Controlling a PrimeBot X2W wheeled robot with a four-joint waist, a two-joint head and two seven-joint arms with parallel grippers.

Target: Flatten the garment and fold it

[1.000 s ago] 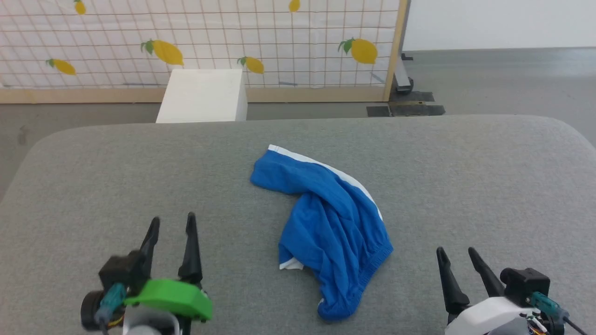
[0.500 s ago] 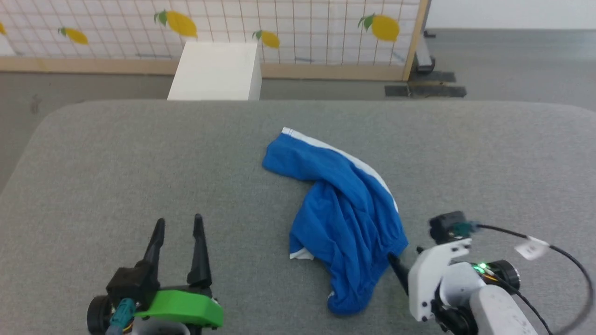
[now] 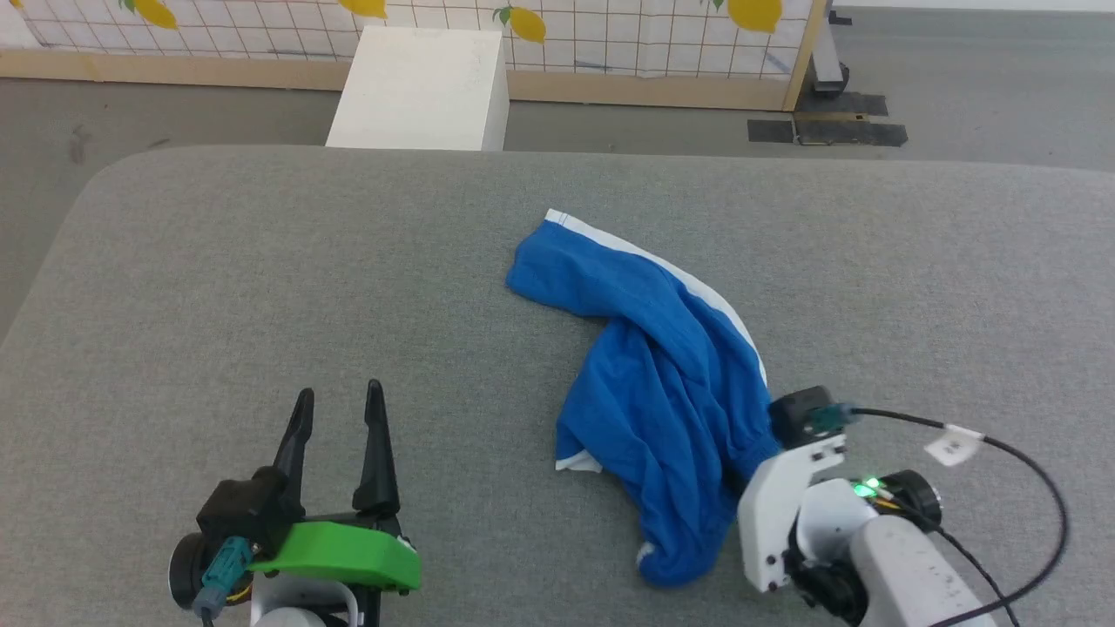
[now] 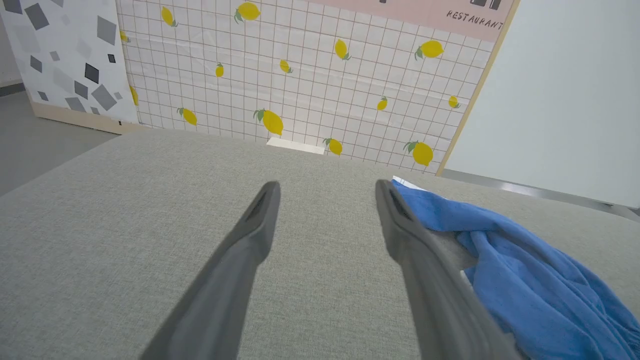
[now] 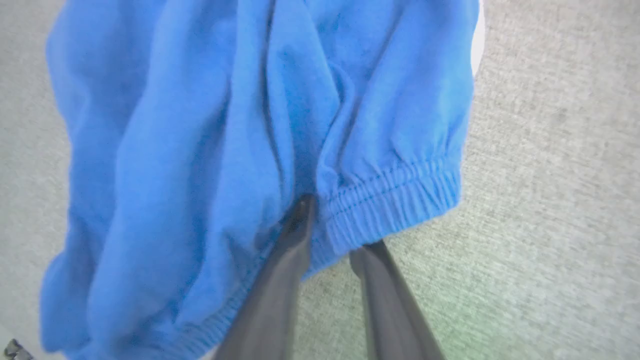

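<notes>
The garment (image 3: pixel 662 383), bright blue shorts with white stripe trim, lies crumpled at the middle of the grey padded table (image 3: pixel 261 261). My right gripper (image 3: pixel 751 460) points down at its right edge, with the fingertips hidden by my wrist and the cloth. In the right wrist view the right gripper (image 5: pixel 335 225) has narrowed onto the gathered elastic waistband (image 5: pixel 395 200), one finger above the fabric and the other beneath it. My left gripper (image 3: pixel 340 392) rests open at the lower left, well apart from the garment (image 4: pixel 530 280), which lies just right of its open fingers (image 4: pixel 410 240).
A white box (image 3: pixel 418 87) stands on the floor beyond the table's far edge. Behind it is a lemon-patterned screen (image 3: pixel 610 26) in a wooden frame. The table's rounded left corner (image 3: pixel 96 183) drops to grey floor.
My right arm swung left and tipped down onto the garment's waistband, and its jaws narrowed on the cloth. The head camera tilted downward. The left gripper stayed put.
</notes>
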